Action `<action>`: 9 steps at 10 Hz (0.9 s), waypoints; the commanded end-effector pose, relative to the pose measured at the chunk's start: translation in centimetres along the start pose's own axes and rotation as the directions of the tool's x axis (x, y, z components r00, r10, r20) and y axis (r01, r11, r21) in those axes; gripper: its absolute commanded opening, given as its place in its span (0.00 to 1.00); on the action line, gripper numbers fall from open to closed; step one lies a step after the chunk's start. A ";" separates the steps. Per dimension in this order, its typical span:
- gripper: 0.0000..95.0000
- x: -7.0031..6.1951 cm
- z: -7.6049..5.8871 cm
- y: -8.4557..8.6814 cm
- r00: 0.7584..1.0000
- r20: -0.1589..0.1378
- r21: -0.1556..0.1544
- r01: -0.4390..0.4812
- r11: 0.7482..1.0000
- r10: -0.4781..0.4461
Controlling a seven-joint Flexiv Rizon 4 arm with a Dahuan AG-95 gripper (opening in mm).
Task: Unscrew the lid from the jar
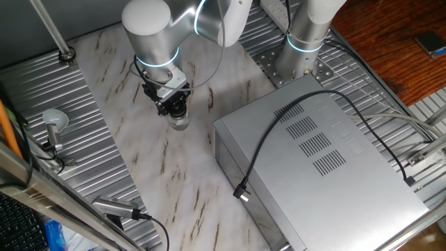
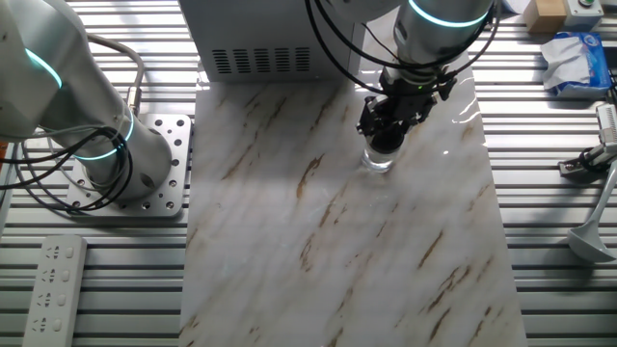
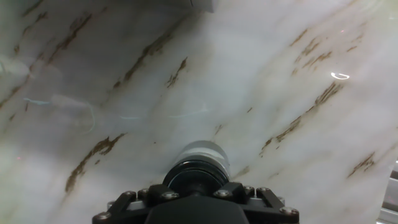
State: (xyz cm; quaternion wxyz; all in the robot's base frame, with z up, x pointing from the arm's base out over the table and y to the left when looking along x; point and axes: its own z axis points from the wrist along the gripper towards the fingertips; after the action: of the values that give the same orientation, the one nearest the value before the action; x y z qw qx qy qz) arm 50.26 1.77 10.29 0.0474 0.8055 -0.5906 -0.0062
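Arm is down over the jar [image 1: 180, 123], which stands upright on the marbled tabletop [image 1: 139, 181], near the front-left corner of the large grey box [image 1: 327, 160] but clear of it. The gripper [image 1: 177, 109] sits directly on top of the jar, wrist vertical.

Step in hand, as I judge it: grasp on the lid [image 3: 196, 176], at or just ahead of the twist. The lid shows no gap from the jar, so I take it as not yet off.

Fingers: they appear closed around the lid's rim, but no view shows pad contact cleanly; I cannot tell for certain that they are clamped.

Next move calls for: firm squeeze on the lid, rotation about the vertical axis, no side load. Nothing holds the jar [image 2: 378, 160] itself, so it may spin with the lid on the smooth stone.

Views compared:
- Hand view: the dark lid ring sits right at the gripper's [image 3: 196, 193] front edge, with the jar's [image 3: 202, 152] pale clear body beyond it. Centring looks good. Box almost out of frame.
- One fixed view: gives the jar's place relative to the box and the cable across its top.
- The other fixed view: clear glass shows below the gripper [image 2: 386, 145], resting on the tabletop [image 2: 337, 251]; lid hidden by the fingers.
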 end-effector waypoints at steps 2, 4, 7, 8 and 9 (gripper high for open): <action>0.40 0.0 -0.2 0.0 1.000 -0.002 0.000 0.002 1.000 -0.002; 0.40 0.0 -0.2 0.0 1.000 0.002 0.001 0.003 1.000 -0.003; 0.40 0.0 -0.2 0.0 1.000 -0.001 0.001 0.005 1.000 -0.005; 0.40 0.0 -0.2 0.0 1.000 -0.002 0.003 0.006 1.000 -0.006; 0.40 0.0 -0.2 0.0 1.000 -0.002 0.004 0.008 1.000 -0.008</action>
State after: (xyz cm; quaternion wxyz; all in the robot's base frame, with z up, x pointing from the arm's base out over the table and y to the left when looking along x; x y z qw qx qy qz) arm 50.31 1.83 10.39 0.0466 0.8082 -0.5871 -0.0045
